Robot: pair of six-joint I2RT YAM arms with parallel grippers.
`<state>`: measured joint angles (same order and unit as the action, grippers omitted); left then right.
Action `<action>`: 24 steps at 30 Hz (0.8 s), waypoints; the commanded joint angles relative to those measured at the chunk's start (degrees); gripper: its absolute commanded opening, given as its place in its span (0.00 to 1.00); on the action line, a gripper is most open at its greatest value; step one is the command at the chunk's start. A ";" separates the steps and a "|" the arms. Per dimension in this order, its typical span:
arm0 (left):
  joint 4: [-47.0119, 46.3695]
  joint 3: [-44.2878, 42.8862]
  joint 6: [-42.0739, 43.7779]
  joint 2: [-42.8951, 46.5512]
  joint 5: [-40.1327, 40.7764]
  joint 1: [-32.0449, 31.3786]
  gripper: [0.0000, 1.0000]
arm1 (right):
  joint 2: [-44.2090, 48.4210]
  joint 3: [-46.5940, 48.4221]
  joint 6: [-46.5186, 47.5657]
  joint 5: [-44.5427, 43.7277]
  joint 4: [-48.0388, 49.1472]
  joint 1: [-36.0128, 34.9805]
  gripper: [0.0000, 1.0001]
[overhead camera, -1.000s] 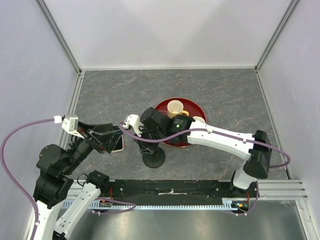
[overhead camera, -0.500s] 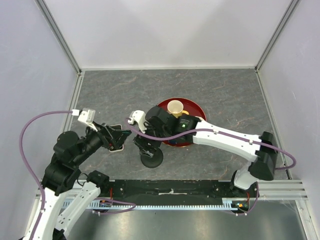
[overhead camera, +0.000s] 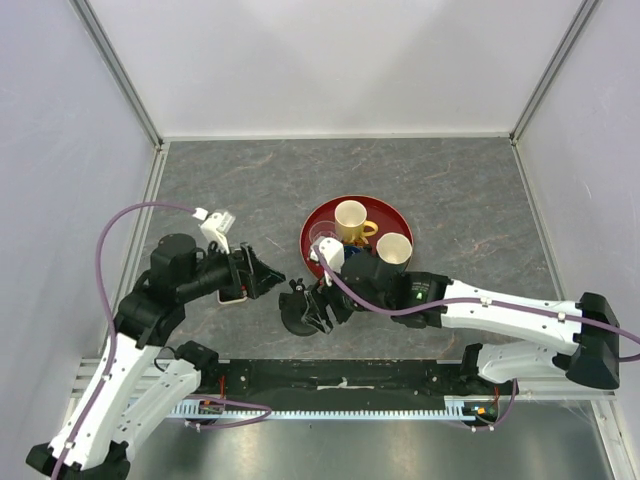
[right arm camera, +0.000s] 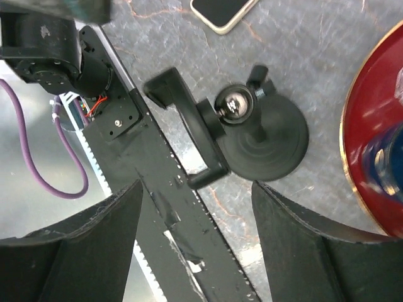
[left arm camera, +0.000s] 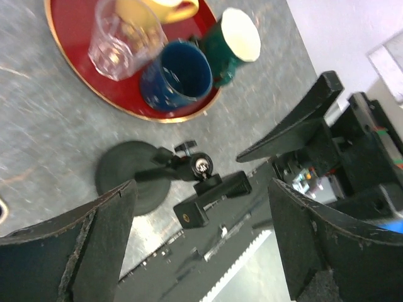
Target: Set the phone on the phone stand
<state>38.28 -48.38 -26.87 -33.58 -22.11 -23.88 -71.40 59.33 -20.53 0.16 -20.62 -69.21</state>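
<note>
Black phone stand (right arm camera: 271, 141) bare, phone (right arm camera: 223, 11) flat on the counter (overhead camera: 450, 180).
The right gripper (right arm camera: 196, 189), jaws spread wide and holding nothing, hangs directly over the stand, probably to steady it or right its sideways-leaning cradle. The phone lies just beyond the stand from it. The left gripper (left arm camera: 201, 189), equally wide and empty, faces the stand with the phone off to its side. Overhead, that arm hides most of the phone, but the right wrist view shows its dark screen plainly.
</note>
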 commanded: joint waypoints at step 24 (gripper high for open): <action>4.43 1.63 -5.73 -0.43 -4.79 -0.12 0.86 | -3.13 -8.97 -2.94 -0.35 23.87 -0.22 0.52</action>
<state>42.02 -46.28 -30.81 -34.70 -28.08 -23.88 -74.15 48.42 -27.46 -1.78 1.08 -69.23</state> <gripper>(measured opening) 0.859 0.530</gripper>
